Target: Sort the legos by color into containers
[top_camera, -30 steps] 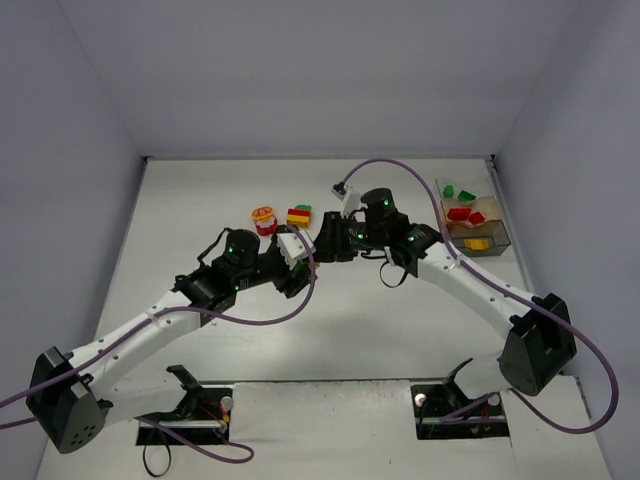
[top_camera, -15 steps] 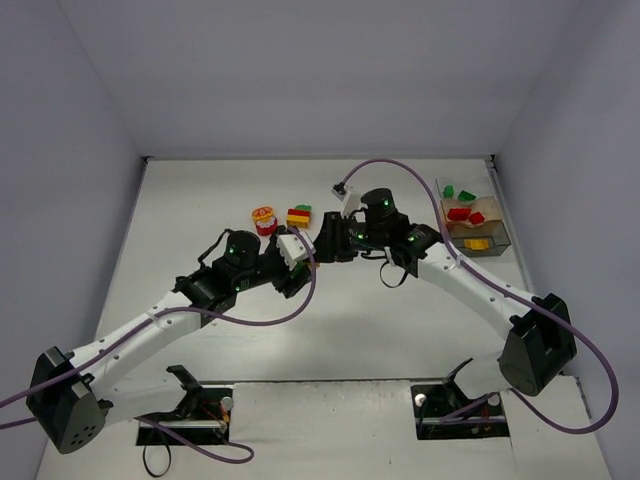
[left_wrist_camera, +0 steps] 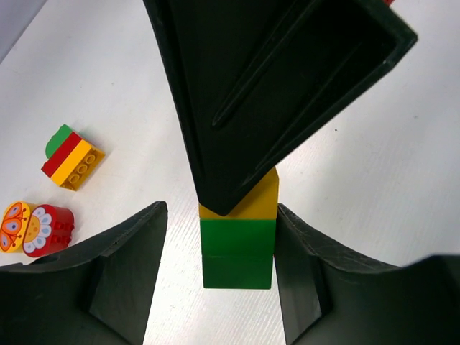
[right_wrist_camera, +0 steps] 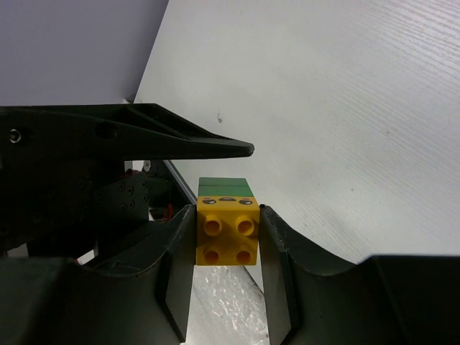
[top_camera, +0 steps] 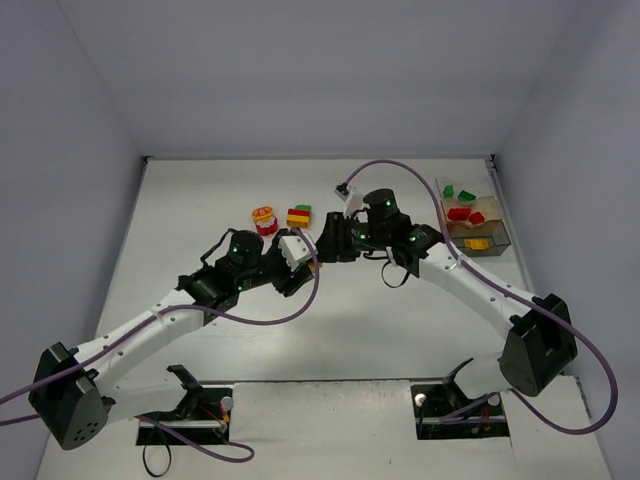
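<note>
A stack of a yellow brick (right_wrist_camera: 227, 233) on green bricks (left_wrist_camera: 237, 248) is held above the table between both grippers at the table's middle. My right gripper (right_wrist_camera: 226, 241) is shut on the yellow brick; it also shows in the top view (top_camera: 322, 245). My left gripper (left_wrist_camera: 219, 223) is open round the green part: its right finger touches the green, its left finger stands apart. It also shows in the top view (top_camera: 300, 258). The tan tray (top_camera: 503, 235) at the far right holds green (top_camera: 458, 193), red (top_camera: 465, 214) and yellow (top_camera: 477, 243) bricks.
A green-red-yellow-orange stack (top_camera: 298, 216) and a round red-yellow piece (top_camera: 264, 219) lie on the table behind the left gripper; both show in the left wrist view, the stack (left_wrist_camera: 72, 157) and the round piece (left_wrist_camera: 36, 228). Walls enclose the table on three sides.
The left wrist has shifted slightly right, toward the right gripper. The right arm has barely moved.
</note>
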Robot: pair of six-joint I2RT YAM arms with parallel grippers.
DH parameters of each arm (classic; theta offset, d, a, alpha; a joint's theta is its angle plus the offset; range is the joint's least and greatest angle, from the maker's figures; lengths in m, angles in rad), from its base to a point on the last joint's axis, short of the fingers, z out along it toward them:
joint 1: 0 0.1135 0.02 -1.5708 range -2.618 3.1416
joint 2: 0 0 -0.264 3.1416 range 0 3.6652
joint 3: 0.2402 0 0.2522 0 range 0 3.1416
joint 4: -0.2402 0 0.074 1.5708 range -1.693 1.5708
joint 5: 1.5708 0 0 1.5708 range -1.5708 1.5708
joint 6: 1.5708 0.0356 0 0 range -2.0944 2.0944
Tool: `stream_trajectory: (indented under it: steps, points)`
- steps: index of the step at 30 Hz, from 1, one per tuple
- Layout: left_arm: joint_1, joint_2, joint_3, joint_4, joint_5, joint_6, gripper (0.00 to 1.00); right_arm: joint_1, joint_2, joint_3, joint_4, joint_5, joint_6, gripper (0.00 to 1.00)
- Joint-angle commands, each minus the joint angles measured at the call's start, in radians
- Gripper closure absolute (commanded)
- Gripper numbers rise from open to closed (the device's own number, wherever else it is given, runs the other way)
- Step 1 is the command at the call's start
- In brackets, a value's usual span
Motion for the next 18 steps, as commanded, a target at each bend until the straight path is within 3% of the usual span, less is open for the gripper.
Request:
stream_trajectory:
  steps: [1, 18]
  points:
    - [-0.002, 0.010, 0.010, 0.031, 0.038, 0.026, 0.47, -0.010, -0.051, 0.012, 0.060, -0.025, -0.007, 1.00]
    - [-0.002, 0.027, 0.022, 0.053, 0.058, 0.003, 0.53, -0.017, -0.046, 0.009, 0.060, -0.033, -0.009, 1.00]
